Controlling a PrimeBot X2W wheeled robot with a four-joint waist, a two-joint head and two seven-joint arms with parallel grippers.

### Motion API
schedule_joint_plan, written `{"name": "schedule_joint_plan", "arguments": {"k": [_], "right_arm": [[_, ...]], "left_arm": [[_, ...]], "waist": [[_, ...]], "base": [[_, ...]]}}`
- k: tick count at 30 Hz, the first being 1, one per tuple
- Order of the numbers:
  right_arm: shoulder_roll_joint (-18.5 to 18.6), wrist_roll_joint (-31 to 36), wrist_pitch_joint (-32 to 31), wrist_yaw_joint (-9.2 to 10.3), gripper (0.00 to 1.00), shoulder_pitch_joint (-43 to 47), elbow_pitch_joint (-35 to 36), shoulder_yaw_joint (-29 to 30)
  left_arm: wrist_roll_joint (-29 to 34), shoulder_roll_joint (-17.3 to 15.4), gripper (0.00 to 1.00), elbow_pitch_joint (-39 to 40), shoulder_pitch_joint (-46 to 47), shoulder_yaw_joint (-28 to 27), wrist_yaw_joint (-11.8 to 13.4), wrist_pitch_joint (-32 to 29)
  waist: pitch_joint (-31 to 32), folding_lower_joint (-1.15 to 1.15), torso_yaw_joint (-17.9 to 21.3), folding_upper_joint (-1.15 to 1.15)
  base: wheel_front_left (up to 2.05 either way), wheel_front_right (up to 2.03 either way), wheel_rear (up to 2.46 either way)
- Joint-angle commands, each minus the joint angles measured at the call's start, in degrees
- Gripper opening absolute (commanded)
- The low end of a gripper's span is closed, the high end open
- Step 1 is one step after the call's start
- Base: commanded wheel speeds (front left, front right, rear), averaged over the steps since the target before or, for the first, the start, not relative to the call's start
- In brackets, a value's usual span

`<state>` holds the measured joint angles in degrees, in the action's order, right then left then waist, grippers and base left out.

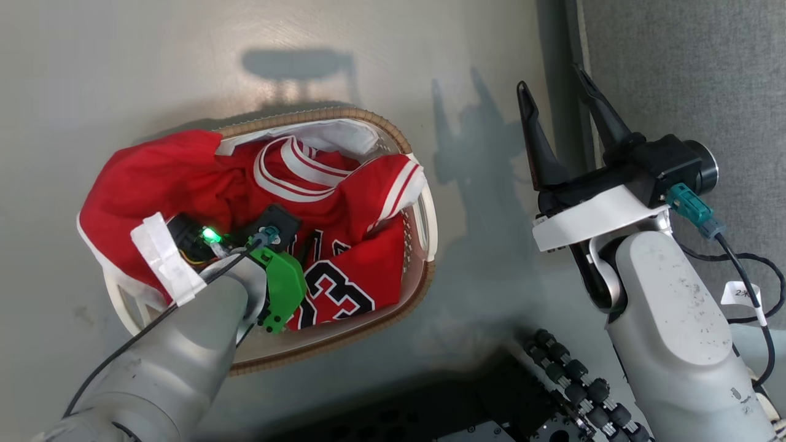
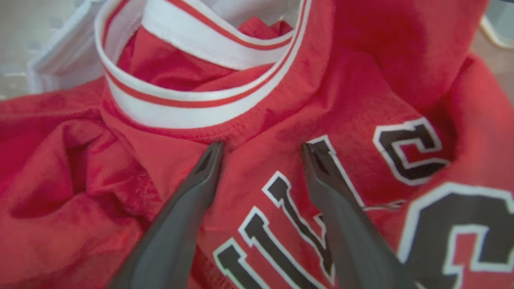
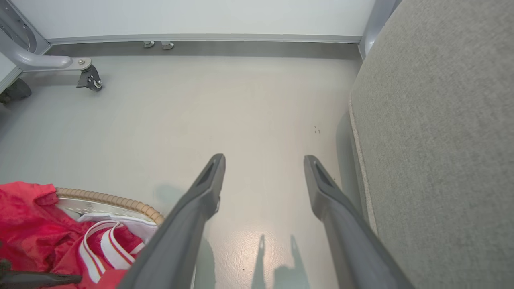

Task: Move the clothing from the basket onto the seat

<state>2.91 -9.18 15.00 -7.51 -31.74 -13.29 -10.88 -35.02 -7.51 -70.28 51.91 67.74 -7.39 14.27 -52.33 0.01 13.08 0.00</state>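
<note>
While the left gripper (image 2: 263, 146) hangs inside the basket (image 1: 424, 282), its jaws stand spread wide with nothing between them. Its fingertips (image 2: 209, 160) stand just over the jersey (image 1: 344, 245), one by the striped collar, the other at the edge of the black-and-white lettering. Whether they touch the fabric cannot be told.

All the clothing (image 1: 202, 184) lies in the basket. The jersey fills the middle and the side toward the seat (image 1: 688, 73), with its number 23 facing up. A plain red piece (image 1: 153, 178) spills over the rim on the side away from the seat. A white cloth (image 1: 344, 135) shows at the basket's far end, beside the collar.

The basket stands on the pale floor (image 1: 123, 73), apart from the seat, with a strip of bare floor between them. The right gripper (image 1: 552, 80) hovers outside the basket, over that strip and close to the seat's edge, with its jaws wide apart and empty. In the right wrist view a grey frame on a caster (image 3: 90, 76) stands well beyond the basket's far end.
</note>
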Motion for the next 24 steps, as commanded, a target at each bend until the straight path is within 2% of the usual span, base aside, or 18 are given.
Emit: {"name": "schedule_joint_plan", "arguments": {"k": [1,9,12,23,24], "right_arm": [[0.09,-0.53,0.27,0.04,1.00,-0.14,0.28,-0.04],[0.09,-1.88,0.27,0.04,1.00,0.05,0.53,-1.11],[0.10,-2.43,0.27,0.04,1.00,0.18,0.35,-1.47],[0.11,-3.61,0.27,0.04,1.00,0.36,-0.36,-2.14],[0.10,-3.65,0.27,0.04,1.00,0.38,-0.42,-2.22]], "left_arm": [[1.27,-0.30,1.00,-0.67,1.25,0.88,-0.03,0.49],[5.25,-0.34,1.00,-2.86,2.82,3.42,0.51,0.32],[5.91,-0.35,1.00,-3.28,3.15,3.86,0.51,-1.77],[5.69,-1.39,1.00,-3.72,3.99,4.17,0.92,-5.75],[5.52,-1.47,0.45,-3.75,3.98,4.18,0.90,-6.38]], "waist": [[-1.27,-0.01,0.52,0.00],[-2.99,-0.01,0.88,0.00],[-3.33,-0.01,1.12,0.00],[-4.00,-0.01,2.04,0.00],[-3.97,-0.01,2.08,0.00]], "base": [[0.00,0.00,0.00],[0.00,0.00,0.00],[0.00,0.00,0.00],[0.00,0.00,0.00],[0.00,0.00,0.00]]}}
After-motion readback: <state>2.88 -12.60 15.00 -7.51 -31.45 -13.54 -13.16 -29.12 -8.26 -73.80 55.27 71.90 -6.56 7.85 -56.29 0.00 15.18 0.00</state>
